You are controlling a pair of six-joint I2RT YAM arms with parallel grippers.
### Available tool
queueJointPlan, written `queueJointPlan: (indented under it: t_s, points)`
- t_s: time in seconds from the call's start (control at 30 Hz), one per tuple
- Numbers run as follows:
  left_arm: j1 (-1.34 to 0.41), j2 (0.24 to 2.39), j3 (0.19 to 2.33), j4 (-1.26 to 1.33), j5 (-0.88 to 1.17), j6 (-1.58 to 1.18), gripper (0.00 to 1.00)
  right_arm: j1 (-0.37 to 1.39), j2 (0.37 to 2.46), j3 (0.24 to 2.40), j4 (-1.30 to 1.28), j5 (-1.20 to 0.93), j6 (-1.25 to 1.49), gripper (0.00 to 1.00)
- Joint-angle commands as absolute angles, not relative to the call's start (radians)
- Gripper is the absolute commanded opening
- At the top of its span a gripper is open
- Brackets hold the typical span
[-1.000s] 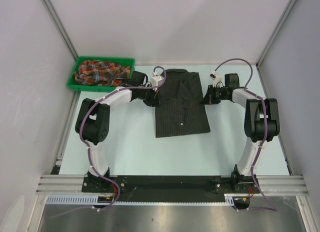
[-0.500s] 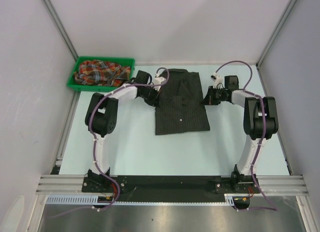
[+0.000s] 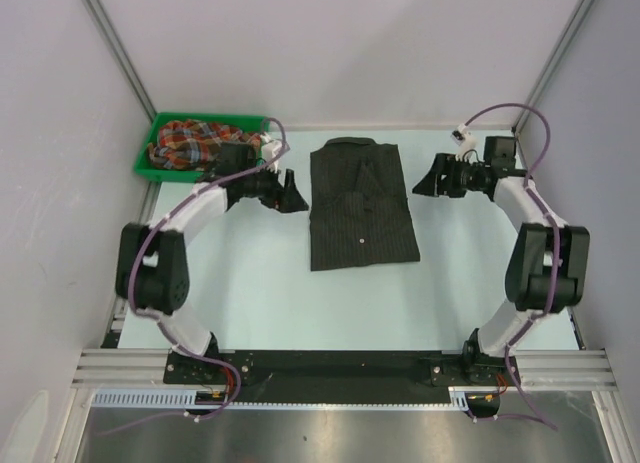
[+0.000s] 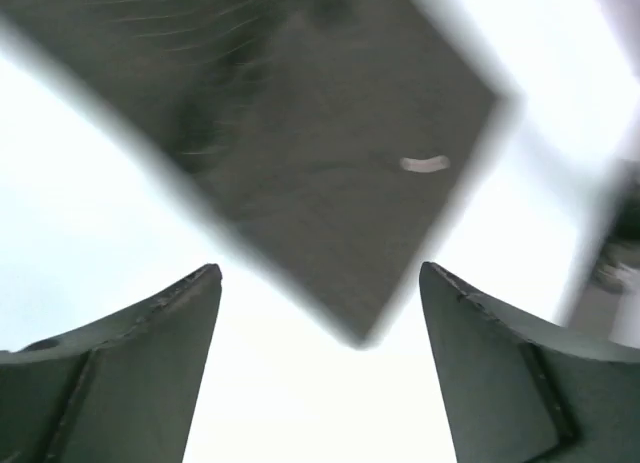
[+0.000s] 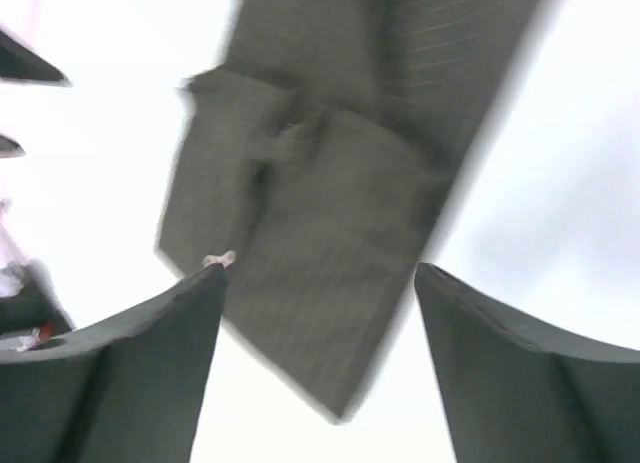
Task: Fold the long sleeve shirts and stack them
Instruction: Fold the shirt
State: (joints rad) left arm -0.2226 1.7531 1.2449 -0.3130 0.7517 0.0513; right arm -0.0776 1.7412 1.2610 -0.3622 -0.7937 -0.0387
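Note:
The black pinstriped shirt (image 3: 360, 204) lies folded into a rectangle, collar at the far end, in the middle of the table. It shows blurred in the left wrist view (image 4: 330, 153) and the right wrist view (image 5: 350, 233). My left gripper (image 3: 291, 196) hangs open just left of the shirt, apart from it. On the shirt's right, my right gripper (image 3: 424, 180) stands open, also apart from it. Both hold nothing. The plaid shirt (image 3: 195, 143) lies crumpled in the green bin (image 3: 158, 135) at the far left.
White walls and aluminium posts close in the table on three sides. The arm bases stand on a black rail (image 3: 340, 368) at the near edge. Purple cables loop over both arms.
Both grippers have opened and let go of the black shirt. Each arm has drawn back outward, the left to the left and the right to the right. The shirt now lies folded flat.

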Motion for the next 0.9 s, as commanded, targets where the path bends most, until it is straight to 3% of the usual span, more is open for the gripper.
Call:
queueJointPlan:
  t_s: [0.0,0.13,0.4,0.63,0.87]
  points:
    - [-0.354,1.583,1.019,-0.027,1.075,-0.214,0.87,0.038,1.599,1.114,-0.355,-1.059,0.139,0.87]
    - [-0.480,1.607,0.870,0.260,1.112,-0.457,0.91,0.187,1.592,0.959,-0.154,-1.121,0.331,0.99]
    - [-0.493,1.908,0.829,0.676,1.043,-0.820,0.90,0.213,1.860,0.894,0.075,-1.155,0.440,0.96]
    - [-0.411,2.037,0.808,0.466,0.945,-0.700,0.90,0.074,2.052,0.850,0.046,-1.146,0.394,0.95]
    - [-0.298,1.933,0.759,0.293,0.931,-0.621,0.89,-0.086,1.997,0.938,-0.381,-1.166,0.105,0.96]
